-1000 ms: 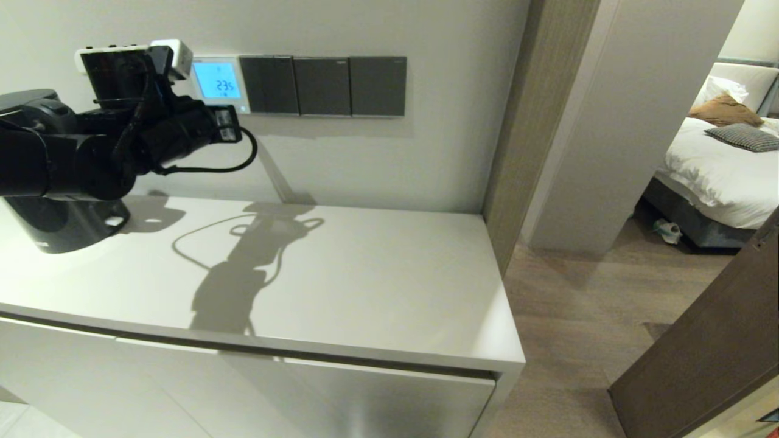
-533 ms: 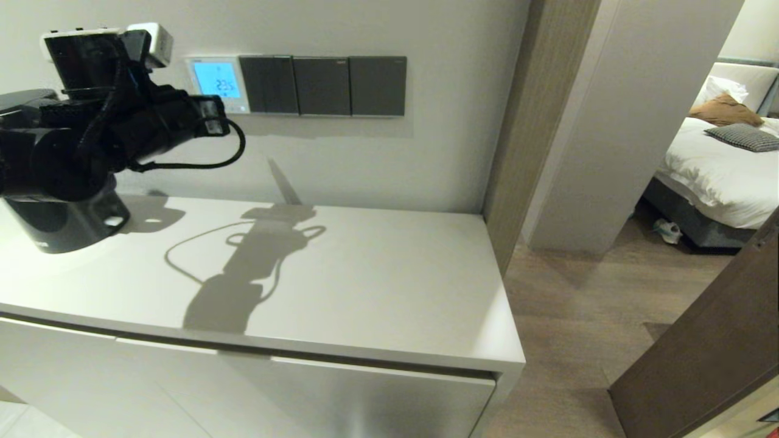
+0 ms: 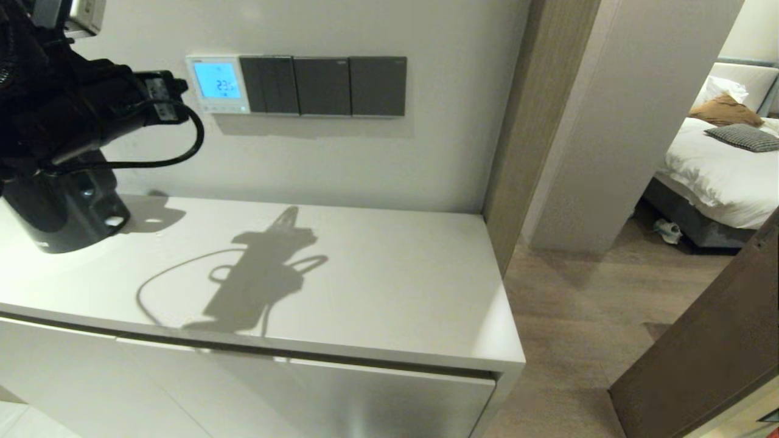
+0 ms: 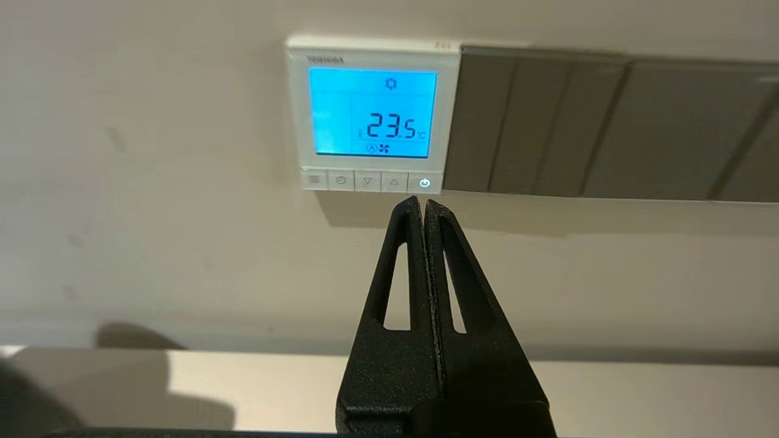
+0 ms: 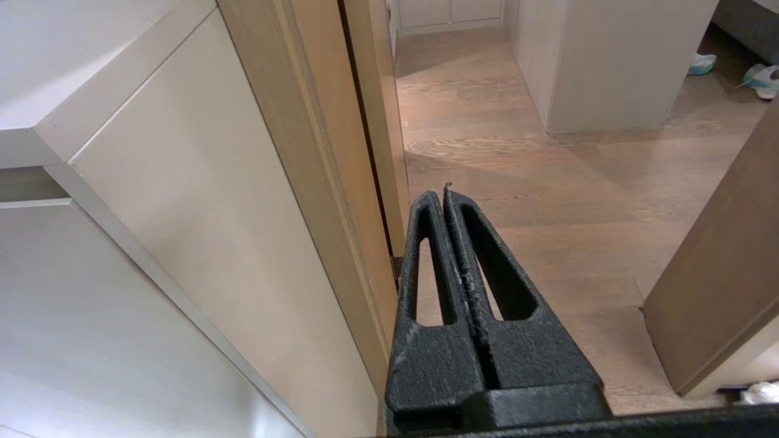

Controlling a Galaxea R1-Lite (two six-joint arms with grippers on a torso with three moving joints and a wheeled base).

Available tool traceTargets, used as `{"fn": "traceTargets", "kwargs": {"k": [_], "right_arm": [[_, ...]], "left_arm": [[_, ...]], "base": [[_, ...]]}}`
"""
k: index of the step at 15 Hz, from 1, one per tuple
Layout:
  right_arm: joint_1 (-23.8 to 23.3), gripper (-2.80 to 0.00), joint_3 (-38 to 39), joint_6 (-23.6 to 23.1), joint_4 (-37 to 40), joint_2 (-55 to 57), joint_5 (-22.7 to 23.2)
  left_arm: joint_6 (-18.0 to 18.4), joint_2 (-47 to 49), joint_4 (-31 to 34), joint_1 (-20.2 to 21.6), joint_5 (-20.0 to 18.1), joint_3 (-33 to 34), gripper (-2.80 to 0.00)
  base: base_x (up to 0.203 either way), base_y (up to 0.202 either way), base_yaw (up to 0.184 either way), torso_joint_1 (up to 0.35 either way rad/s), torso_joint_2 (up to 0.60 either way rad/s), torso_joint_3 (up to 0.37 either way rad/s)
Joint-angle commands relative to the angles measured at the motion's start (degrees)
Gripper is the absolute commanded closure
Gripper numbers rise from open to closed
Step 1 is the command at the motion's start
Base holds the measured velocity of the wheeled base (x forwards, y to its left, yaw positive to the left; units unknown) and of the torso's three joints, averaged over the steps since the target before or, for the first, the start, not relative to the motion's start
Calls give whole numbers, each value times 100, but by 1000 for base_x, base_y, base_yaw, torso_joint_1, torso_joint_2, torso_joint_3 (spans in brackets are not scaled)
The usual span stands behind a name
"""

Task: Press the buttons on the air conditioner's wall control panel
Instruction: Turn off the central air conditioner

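The white air conditioner control panel [image 3: 217,83] hangs on the wall with a lit blue screen; in the left wrist view the panel [image 4: 372,112] reads 23.5 °C. A row of small buttons runs under the screen, ending in a lit power button [image 4: 424,182]. My left gripper [image 4: 422,201] is shut and empty, its tips pointing just under the power button and held back from the wall. In the head view only the left arm [image 3: 91,109] shows, left of the panel. My right gripper [image 5: 439,193] is shut and empty, low beside the cabinet's side.
Three dark grey switch plates [image 3: 322,85] adjoin the panel on its right. A white cabinet top [image 3: 365,274] lies below, with a black device [image 3: 67,225] at its far left. A wooden door frame [image 3: 517,121] and a bedroom with a bed [image 3: 718,164] are to the right.
My left arm has drawn back from the wall, moving left and up. The panel, partly covered before, now shows whole. Its screen stays lit.
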Motion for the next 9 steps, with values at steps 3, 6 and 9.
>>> {"fn": "traceTargets", "kwargs": {"k": [3,6,9], "right_arm": [[2,0,9,0,0,8,1],[2,0,9,0,0,8,1],[2,0,9,0,0,8,1]], "left_arm": [[4,-1197,-17,6,21,887,0],[2,-1896,-16,116,23,1470,0],[18,-2590,-9,155,275,2159,0]], "base": [[0,0,0,0,0,0],[0,0,0,0,0,0],[0,0,0,0,0,0]]}}
